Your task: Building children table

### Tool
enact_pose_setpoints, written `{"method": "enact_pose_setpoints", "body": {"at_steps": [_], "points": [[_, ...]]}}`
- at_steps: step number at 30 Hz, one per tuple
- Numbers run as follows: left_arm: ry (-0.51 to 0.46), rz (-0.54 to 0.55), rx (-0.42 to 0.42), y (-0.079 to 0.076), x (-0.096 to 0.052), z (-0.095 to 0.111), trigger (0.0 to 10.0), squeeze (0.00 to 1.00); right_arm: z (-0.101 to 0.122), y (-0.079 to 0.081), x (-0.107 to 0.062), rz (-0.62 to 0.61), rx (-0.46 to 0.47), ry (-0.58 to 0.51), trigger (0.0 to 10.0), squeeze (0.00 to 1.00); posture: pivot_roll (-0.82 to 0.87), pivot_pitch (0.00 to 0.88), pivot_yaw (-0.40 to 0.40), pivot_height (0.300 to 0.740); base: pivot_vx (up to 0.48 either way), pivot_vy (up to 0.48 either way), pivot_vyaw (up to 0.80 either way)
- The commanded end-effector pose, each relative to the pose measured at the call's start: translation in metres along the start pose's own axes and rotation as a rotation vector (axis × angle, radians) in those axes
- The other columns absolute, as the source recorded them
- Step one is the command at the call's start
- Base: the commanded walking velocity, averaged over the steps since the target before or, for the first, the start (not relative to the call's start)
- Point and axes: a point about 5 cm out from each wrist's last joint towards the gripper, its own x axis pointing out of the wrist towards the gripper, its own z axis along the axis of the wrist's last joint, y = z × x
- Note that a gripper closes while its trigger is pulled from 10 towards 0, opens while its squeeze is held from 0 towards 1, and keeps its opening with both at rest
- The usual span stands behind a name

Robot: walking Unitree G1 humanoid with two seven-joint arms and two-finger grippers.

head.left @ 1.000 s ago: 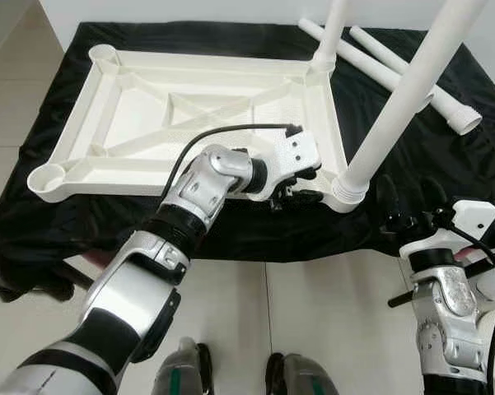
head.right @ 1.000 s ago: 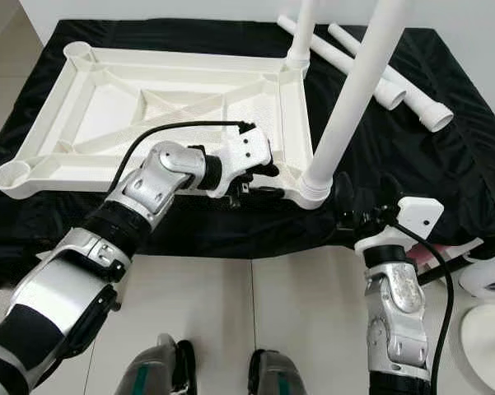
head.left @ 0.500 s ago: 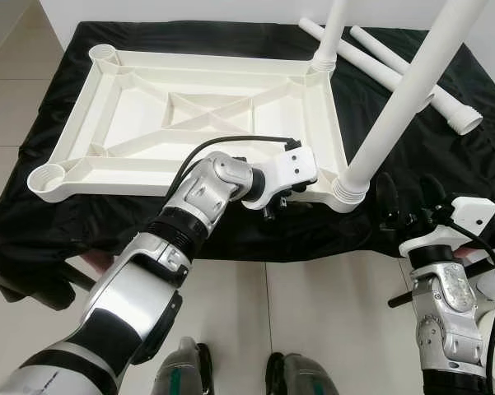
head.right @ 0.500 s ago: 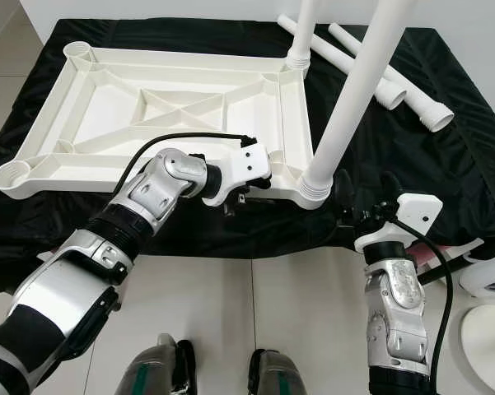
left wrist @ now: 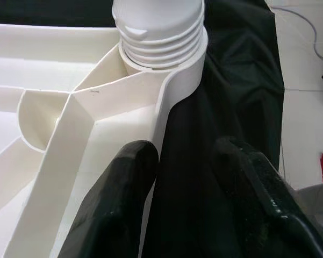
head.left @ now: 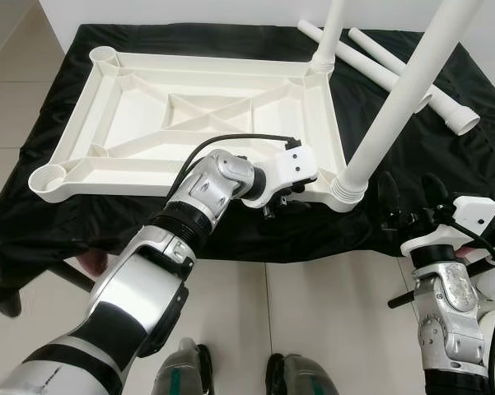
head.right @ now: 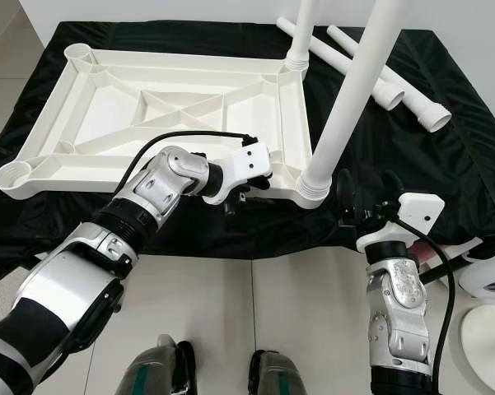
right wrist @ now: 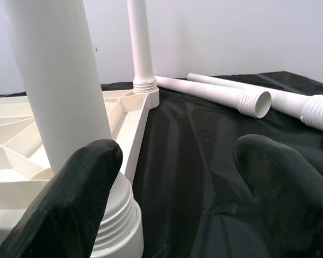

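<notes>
So the upside-down tabletop [head.left: 189, 115] sits on the black cloth [head.left: 445, 173] with 2 legs in and 2 loose legs [head.left: 395, 62] lying behind, left gripper [left wrist: 177, 188] open astride the near rim (maybe touching), right gripper [right wrist: 177, 199] wide open and empty beside the near leg [head.left: 395, 99], so next up is probably gripping the near rim with the left and turning the tabletop.

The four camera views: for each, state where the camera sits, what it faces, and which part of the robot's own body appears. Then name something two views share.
Left eye view: on the head, looking down at the upturned tabletop on the black cloth; both arms show.
Right eye view: beside it, same scene.
Left wrist view: looks along the left gripper, open, astride the tabletop's rim.
Right wrist view: looks along the right gripper, open, past the near leg.
Shared: both wrist views show that leg's threaded base.
</notes>
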Motion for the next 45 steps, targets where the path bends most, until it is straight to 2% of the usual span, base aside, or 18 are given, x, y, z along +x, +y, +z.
{"method": "enact_pose_setpoints", "body": {"at_steps": [1,16,23,24,25,26,27,28,29,30,40,41,42,43,45], "points": [[0.011,0.294,-0.031,0.016,-0.003,-0.003,10.0,0.00,-0.002,-0.003,-0.003,-0.010,-0.013,0.012,10.0,0.00,-0.07,0.106,0.019,0.740,0.000,0.000,0.00],[0.044,0.356,-0.041,0.022,-0.003,-0.007,10.0,0.00,-0.001,-0.004,-0.003,-0.012,-0.023,0.013,10.0,0.00,-0.08,0.107,0.022,0.740,0.000,0.000,0.00],[0.107,0.392,-0.025,0.021,0.001,-0.014,10.0,0.00,0.000,-0.006,-0.003,-0.018,-0.028,0.014,10.0,0.00,-0.08,0.116,0.021,0.740,0.000,0.000,0.00],[0.118,0.390,-0.014,0.020,0.001,-0.016,6.8,0.00,0.000,-0.006,-0.003,-0.019,-0.029,0.013,10.0,0.00,-0.08,0.117,0.023,0.740,0.000,0.000,0.00],[0.124,0.389,-0.005,0.020,0.001,-0.017,6.8,0.00,0.000,-0.006,-0.003,-0.019,-0.029,0.013,10.0,0.00,-0.08,0.117,0.023,0.740,0.000,0.000,0.00],[0.138,0.391,0.012,0.020,0.002,-0.019,5.0,0.00,0.000,-0.006,-0.003,-0.019,-0.030,0.013,10.0,0.00,-0.08,0.118,0.024,0.740,0.000,0.000,0.00],[0.138,0.391,0.012,0.020,0.002,-0.019,5.0,0.00,0.000,-0.006,-0.003,-0.019,-0.030,0.013,10.0,0.00,-0.08,0.118,0.024,0.740,0.000,0.000,0.00],[0.149,0.391,0.024,0.019,0.002,-0.021,2.0,0.00,0.000,-0.006,-0.003,-0.021,-0.031,0.012,10.0,0.00,-0.08,0.118,0.026,0.740,0.000,0.000,0.00],[0.156,0.390,0.032,0.019,0.002,-0.022,2.0,0.00,0.001,-0.006,-0.003,-0.022,-0.031,0.011,10.0,0.00,-0.08,0.118,0.026,0.740,0.000,0.000,0.00],[0.156,0.386,0.021,0.019,0.002,-0.023,0.0,0.00,0.001,-0.007,-0.003,-0.023,-0.032,0.011,10.0,0.00,-0.08,0.120,0.026,0.740,0.000,0.000,0.00],[0.155,0.355,0.027,0.020,-0.002,-0.025,0.0,0.00,0.001,-0.008,-0.004,-0.010,-0.036,0.018,10.0,0.00,-0.07,0.125,0.023,0.740,0.000,0.000,0.00],[0.149,0.331,0.033,0.018,-0.002,-0.026,3.2,0.00,0.001,-0.008,-0.003,-0.003,-0.038,0.019,10.0,0.00,-0.08,0.125,0.021,0.740,0.000,0.000,0.00],[0.145,0.317,0.038,0.016,-0.002,-0.026,3.2,0.00,0.001,-0.008,-0.002,0.003,-0.039,0.020,10.0,0.00,-0.08,0.126,0.021,0.740,0.000,0.000,0.00],[0.135,0.295,0.036,0.014,-0.002,-0.028,10.0,0.00,0.002,-0.008,-0.001,0.011,-0.041,0.019,10.0,0.00,-0.08,0.126,0.020,0.740,0.000,0.000,0.00],[0.120,0.273,0.049,0.011,-0.003,-0.029,10.0,0.00,0.003,-0.009,0.001,0.020,-0.045,0.018,10.0,0.00,-0.08,0.127,0.019,0.740,0.000,0.000,0.00]]}}
